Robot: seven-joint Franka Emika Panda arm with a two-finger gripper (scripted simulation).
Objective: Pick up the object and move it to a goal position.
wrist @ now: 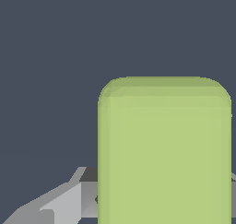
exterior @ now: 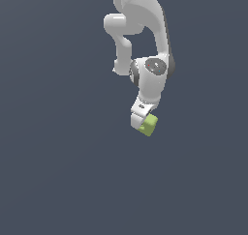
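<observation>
The object is a small yellow-green cube (exterior: pixel 149 125) with rounded edges. It sits at the tip of my white arm's gripper (exterior: pixel 143 121), in the middle of the exterior view, held above the dark surface. In the wrist view the cube (wrist: pixel 164 154) fills the space between my grey fingers (wrist: pixel 60 204); one finger shows beside it and the other is almost hidden behind it. The gripper is shut on the cube. No hole shows on the faces in view. No goal marker shows in either view.
Plain dark blue-grey ground (exterior: pixel 58 171) lies all around. The white arm links (exterior: pixel 145 36) rise to the top of the exterior view.
</observation>
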